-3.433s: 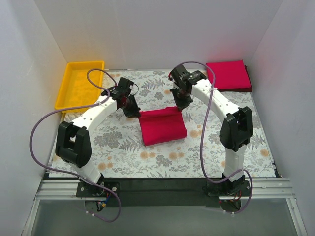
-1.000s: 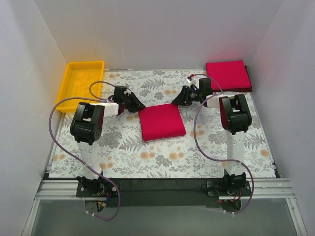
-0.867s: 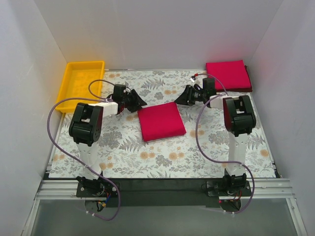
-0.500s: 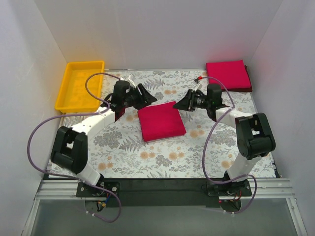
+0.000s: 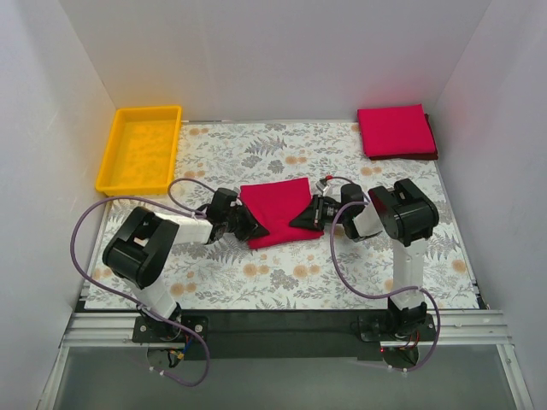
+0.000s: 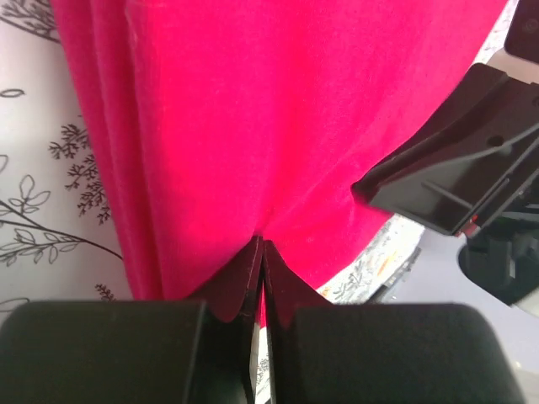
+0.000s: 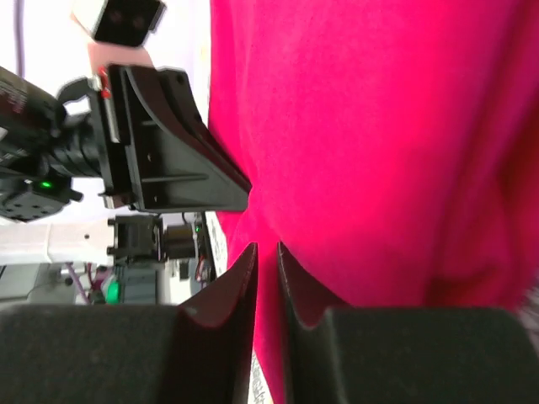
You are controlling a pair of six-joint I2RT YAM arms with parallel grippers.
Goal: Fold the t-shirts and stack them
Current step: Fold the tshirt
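Since half a second ago both arms have dropped from above the far corners of the cloth to table level, and now reach in at its near corners from either side; the cloth itself has not shifted.

On the far left, the shallow yellow plastic tray (image 5: 139, 109) sits by the wall. Next, my left gripper (image 5: 249, 227) lies low on the floral-patterned table cover (image 5: 282, 273), its jaws pressed together on top of the near-left corner of the folded crimson-red cloth t-shirt (image 5: 275, 205) in the middle of the table. The left wrist view shows the fabric puckering at the tips. My right gripper (image 5: 301, 220) meets the near-right corner. Its jaws stand a narrow slit apart with red in the slit, and I cannot tell whether it has a hold. At the far right corner rests the stack of folded crimson-red t-shirts (image 5: 395, 130).

I judge the shirt light, limp and non-fragile. It will sag and unfold if lifted by one point, so I want every layer taken at both corners together.

I count one tray, two grippers, one loose folded shirt and one stack, whose layer number I cannot make out.
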